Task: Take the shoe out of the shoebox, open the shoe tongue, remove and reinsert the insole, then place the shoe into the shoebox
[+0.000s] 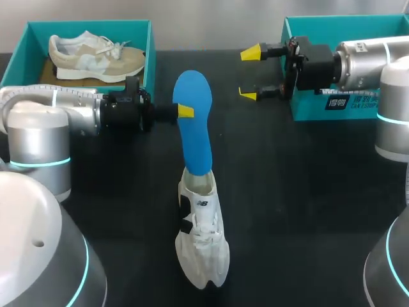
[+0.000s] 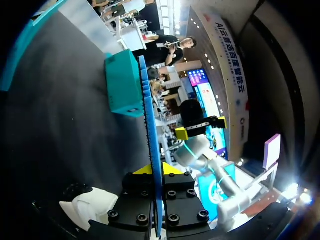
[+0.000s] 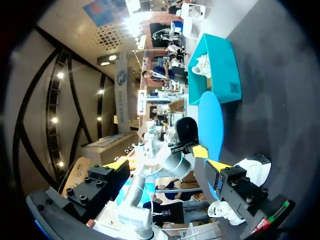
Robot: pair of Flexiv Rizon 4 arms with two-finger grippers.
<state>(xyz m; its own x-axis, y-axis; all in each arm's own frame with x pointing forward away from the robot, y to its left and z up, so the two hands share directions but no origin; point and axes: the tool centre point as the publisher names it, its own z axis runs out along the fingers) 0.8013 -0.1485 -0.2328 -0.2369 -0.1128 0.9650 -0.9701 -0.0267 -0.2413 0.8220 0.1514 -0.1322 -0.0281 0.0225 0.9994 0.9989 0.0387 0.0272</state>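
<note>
A white shoe (image 1: pixel 203 238) lies on the black table near the front middle, toe toward me. A blue insole (image 1: pixel 195 121) is held in the air above the table, its near end outside the shoe. My left gripper (image 1: pixel 184 111) is shut on the insole's upper part from the left. In the left wrist view the insole (image 2: pixel 150 120) runs edge-on between the fingers of that gripper (image 2: pixel 156 170), with the shoe (image 2: pixel 89 206) below. My right gripper (image 1: pixel 250 73) hangs open to the right of the insole, holding nothing. In the right wrist view the insole (image 3: pixel 210 125) and shoe (image 3: pixel 256 170) lie ahead of that gripper (image 3: pixel 167 165).
A teal shoebox (image 1: pixel 152 61) at the back left holds a beige and white shoe (image 1: pixel 96 56). A second teal box (image 1: pixel 348 25) stands at the back right, partly behind my right arm. Bare black tabletop surrounds the white shoe.
</note>
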